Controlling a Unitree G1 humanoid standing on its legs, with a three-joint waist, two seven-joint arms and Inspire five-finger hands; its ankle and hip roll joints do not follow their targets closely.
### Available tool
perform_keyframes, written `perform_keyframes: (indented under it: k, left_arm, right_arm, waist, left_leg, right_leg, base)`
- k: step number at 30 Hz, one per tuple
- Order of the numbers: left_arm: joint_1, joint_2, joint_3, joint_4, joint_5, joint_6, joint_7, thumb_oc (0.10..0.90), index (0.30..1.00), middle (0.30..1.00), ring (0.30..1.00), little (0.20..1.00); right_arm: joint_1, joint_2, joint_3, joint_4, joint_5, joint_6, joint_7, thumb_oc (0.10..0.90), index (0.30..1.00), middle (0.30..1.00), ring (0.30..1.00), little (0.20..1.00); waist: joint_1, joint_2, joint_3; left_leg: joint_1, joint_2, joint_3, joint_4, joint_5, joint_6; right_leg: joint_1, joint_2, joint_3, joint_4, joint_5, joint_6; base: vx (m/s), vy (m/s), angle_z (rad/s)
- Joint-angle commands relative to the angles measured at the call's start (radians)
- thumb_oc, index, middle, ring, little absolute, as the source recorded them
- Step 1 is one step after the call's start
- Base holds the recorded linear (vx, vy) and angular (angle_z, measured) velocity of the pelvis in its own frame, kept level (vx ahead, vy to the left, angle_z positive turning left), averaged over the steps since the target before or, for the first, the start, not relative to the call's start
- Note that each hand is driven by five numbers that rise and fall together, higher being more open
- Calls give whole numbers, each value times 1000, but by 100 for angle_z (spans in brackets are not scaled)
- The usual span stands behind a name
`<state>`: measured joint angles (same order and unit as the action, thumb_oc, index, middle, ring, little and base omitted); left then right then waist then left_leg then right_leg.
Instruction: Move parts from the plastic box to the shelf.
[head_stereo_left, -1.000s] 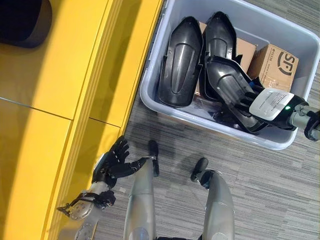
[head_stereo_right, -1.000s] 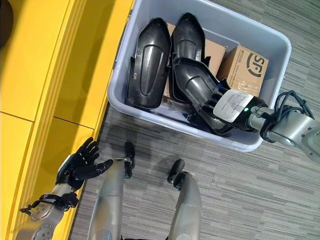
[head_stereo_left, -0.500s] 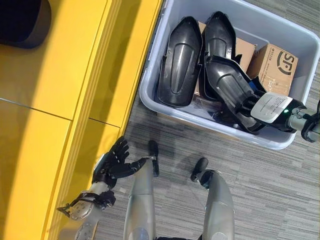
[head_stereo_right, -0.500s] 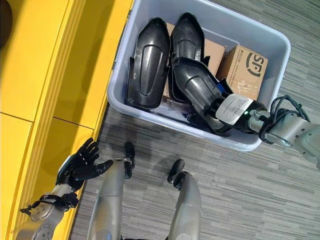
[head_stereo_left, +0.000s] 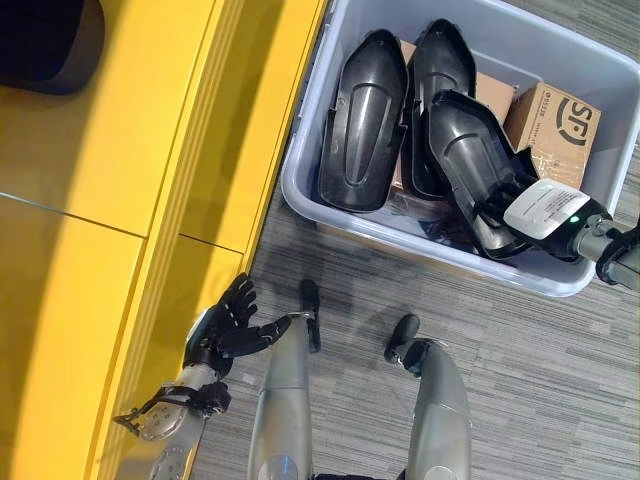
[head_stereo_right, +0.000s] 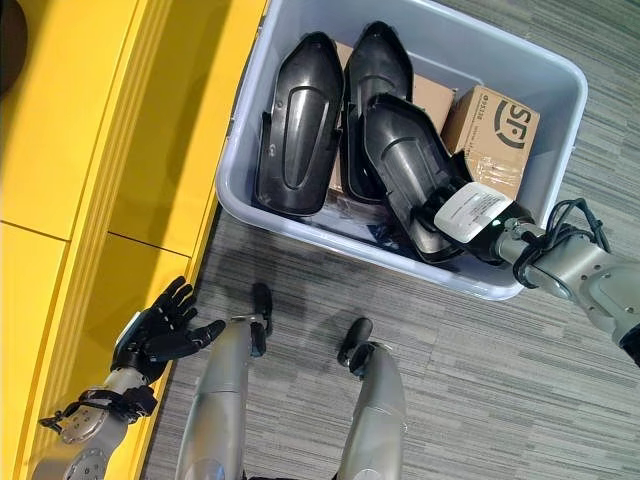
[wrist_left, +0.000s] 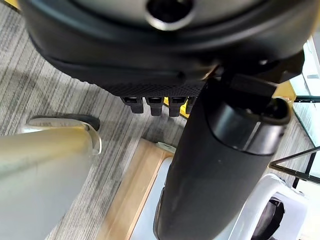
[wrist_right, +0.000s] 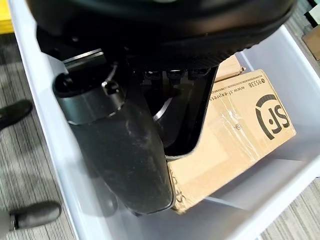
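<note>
Black moulded part (head_stereo_right: 410, 170): raised at an angle in grey plastic box (head_stereo_right: 560, 75), right hand open at near end. Two more lying alongside. Left hand (head_stereo_left: 225, 325) spread, empty, beside yellow shelf (head_stereo_left: 110, 180). Step: placing right hand to grasp. Next: lift clear, carry shelfward.

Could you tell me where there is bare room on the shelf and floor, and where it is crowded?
The yellow shelf is bare apart from a dark object at its far left corner. The carpet on the near side of the plastic box is open. The box is crowded: black parts, cardboard boxes and the right hand open at a part. The left hand hangs open beside the shelf.
</note>
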<state>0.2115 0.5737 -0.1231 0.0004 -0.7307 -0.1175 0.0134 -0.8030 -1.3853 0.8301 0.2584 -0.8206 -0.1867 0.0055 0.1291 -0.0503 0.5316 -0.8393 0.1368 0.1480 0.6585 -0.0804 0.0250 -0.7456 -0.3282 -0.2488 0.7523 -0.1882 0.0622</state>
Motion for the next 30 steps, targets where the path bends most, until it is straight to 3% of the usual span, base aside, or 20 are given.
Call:
perform_keyframes:
  k: [1,7,22,30]
  left_arm:
    - [26,6,-8,-84,15,-89,-4,900,1000,1000,1000,1000]
    - [23,10,-11,-86,16,-90,0,900,1000,1000,1000,1000]
    - [28,-12,-8,-91,9,-93,13,900,1000,1000,1000,1000]
    - [30,-16,-8,-91,5,-97,24,900,1000,1000,1000,1000]
  right_arm:
    - [-76,-11,-36,51,26,51,-20,900,1000,1000,1000,1000]
    - [-78,16,-39,56,27,56,-29,900,1000,1000,1000,1000]
    - [134,124,-301,-36,141,83,-60,900,1000,1000,1000,1000]
    - [201,228,-408,-12,242,108,-101,900,1000,1000,1000,1000]
  waist:
    - [12,34,-12]
    - [16,46,-12]
    - [8,51,-12]
    - [6,50,-12]
  left_leg:
    - [18,44,-123,58,-116,-72]
    - [5,42,-125,67,-118,-71]
    - [-12,43,-122,75,-121,-64]
    - [-17,41,-121,82,-127,-59]
  right_leg:
    - [-2,-13,37,-6,21,64]
    - [-14,-16,41,5,15,62]
    - [-31,-17,42,16,15,61]
    - [-39,-14,49,25,11,59]
  base:
    - [0,0,0]
    - [0,0,0]
    - [0,0,0]
    - [0,0,0]
